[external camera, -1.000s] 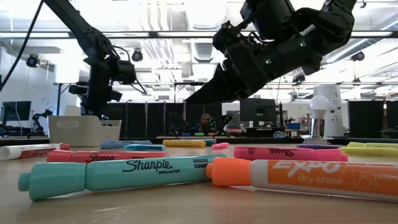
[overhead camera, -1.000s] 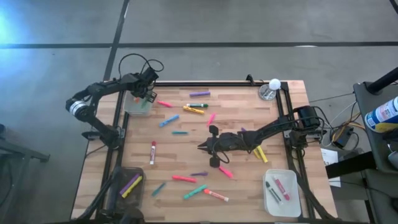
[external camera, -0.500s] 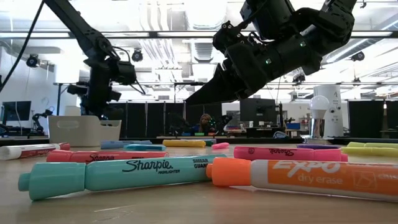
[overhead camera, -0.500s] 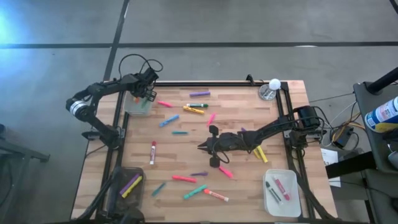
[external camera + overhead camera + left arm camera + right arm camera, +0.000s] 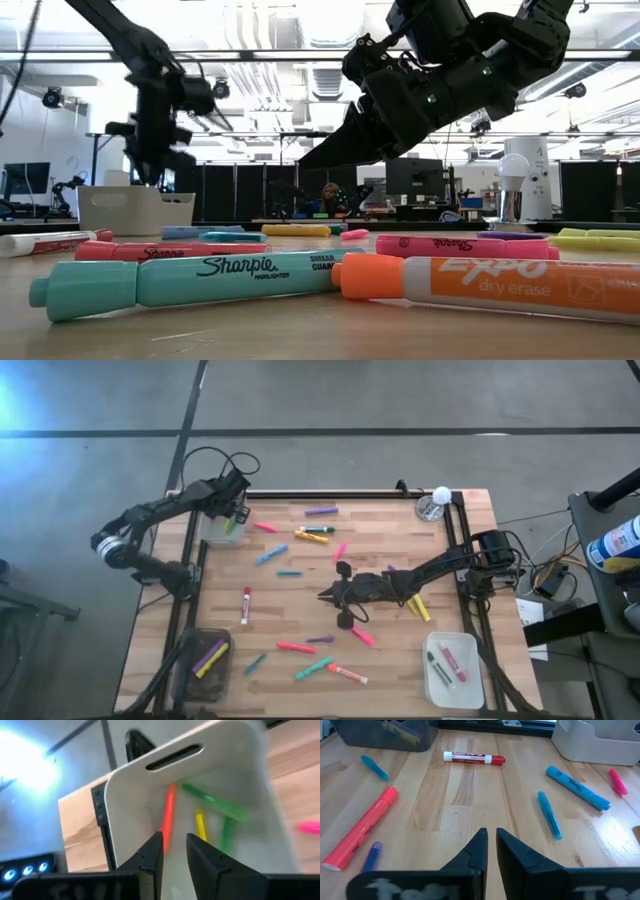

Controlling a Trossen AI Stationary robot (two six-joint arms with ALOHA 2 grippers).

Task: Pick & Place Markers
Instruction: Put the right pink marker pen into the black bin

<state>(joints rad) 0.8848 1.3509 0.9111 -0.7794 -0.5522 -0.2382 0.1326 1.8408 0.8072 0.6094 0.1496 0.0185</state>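
Markers of many colours lie scattered over the wooden table, among them a pink one, a blue one and a white-bodied one. My left gripper hangs open over the white bin at the far left corner, nothing between its fingers. In that bin lie an orange marker, a yellow one and green ones. My right gripper hovers shut above the middle of the table, over bare wood.
A dark bin at the near left holds purple and yellow markers. A white bin at the near right holds a few more. A bulb on a round stand is at the far right corner. A black frame edges the table.
My left gripper has risen above the white bin, and its arm has swung back toward the table's left edge. My right arm has kept still, and no marker on the table has moved.
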